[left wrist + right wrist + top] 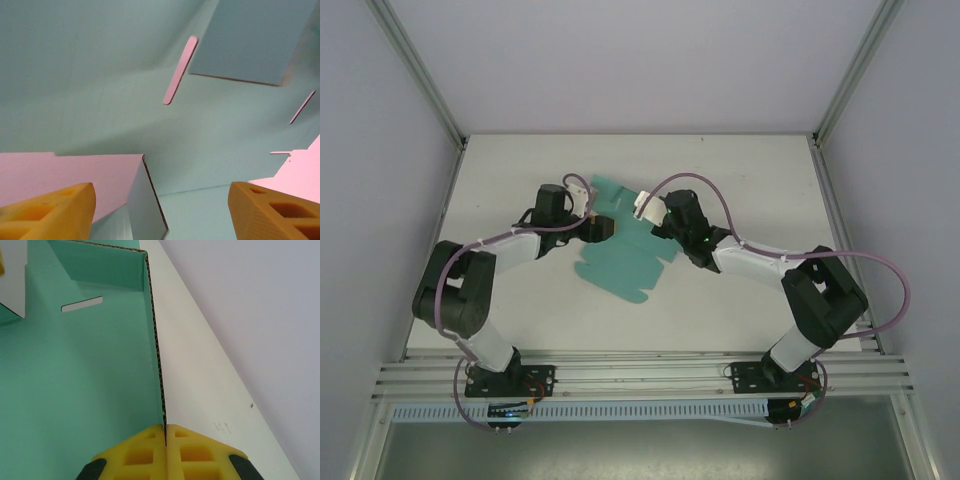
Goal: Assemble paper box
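Top external view: toward the left, the left claw (pixel 603 228) sits at the left edge of the teal-green thin card paper box (pixel 620 262), a die-cut sheet lying mostly flat near the middle of the white surface (pixel 520 170). Left wrist view shows its 2 yellow fingers (pixel 55 212) spread apart, released, with teal card beneath them and 1 raised flap (pixel 145 210) standing between them, close beside 1 of them. At the sheet's far right edge, the right claw (pixel 645 205) meets the card. Right wrist view shows its yellow pads (pixel 135 455) clenched on the edge of an upright teal panel (pixel 156 340), with a narrow slot (pixel 82 304) in the flat card left of that panel.
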Controlling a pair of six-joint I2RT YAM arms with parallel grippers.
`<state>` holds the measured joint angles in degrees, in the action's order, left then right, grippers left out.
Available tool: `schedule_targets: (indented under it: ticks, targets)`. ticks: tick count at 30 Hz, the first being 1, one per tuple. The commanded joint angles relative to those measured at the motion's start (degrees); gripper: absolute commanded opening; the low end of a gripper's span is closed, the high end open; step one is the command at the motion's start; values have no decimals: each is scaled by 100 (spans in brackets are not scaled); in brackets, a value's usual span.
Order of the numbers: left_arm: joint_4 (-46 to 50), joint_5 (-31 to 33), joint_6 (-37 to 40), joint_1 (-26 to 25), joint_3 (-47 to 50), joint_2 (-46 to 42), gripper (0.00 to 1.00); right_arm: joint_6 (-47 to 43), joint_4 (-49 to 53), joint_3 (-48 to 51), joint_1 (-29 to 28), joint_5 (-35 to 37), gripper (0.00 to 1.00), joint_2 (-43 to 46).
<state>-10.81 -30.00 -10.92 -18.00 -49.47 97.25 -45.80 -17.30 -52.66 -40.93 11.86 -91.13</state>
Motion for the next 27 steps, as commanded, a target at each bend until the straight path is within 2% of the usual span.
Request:
schedule_targets:
  ticks: [1, 5, 9, 14, 19, 24, 27]
  targets:
    - [214, -63, 37, -11, -345, 327, 66, -190, -222, -277, 66, -274, 0, 32]
    - [271, 260, 13, -12, -414, 494, 65, -235, -343, -337, 111, -373, 0, -18]
    - [58, 304, -107, -11, -367, 604, 64, -219, -292, -347, 133, -678, 0, -26]
    - [-311, 498, -461, -24, -399, 808, 52, -95, -363, -256, 123, -806, 0, -27]
    - [-186, 1091, -550, -189, -531, 1059, 50, 95, -483, -99, 94, -930, 0, 70]
    - [-274, 1098, -827, -287, -581, 1140, 48, 36, -476, 178, -152, -1132, 0, 149]
    - [-326, 997, -987, -301, -619, 1195, 48, 80, -366, 279, -349, -1006, 0, 90]
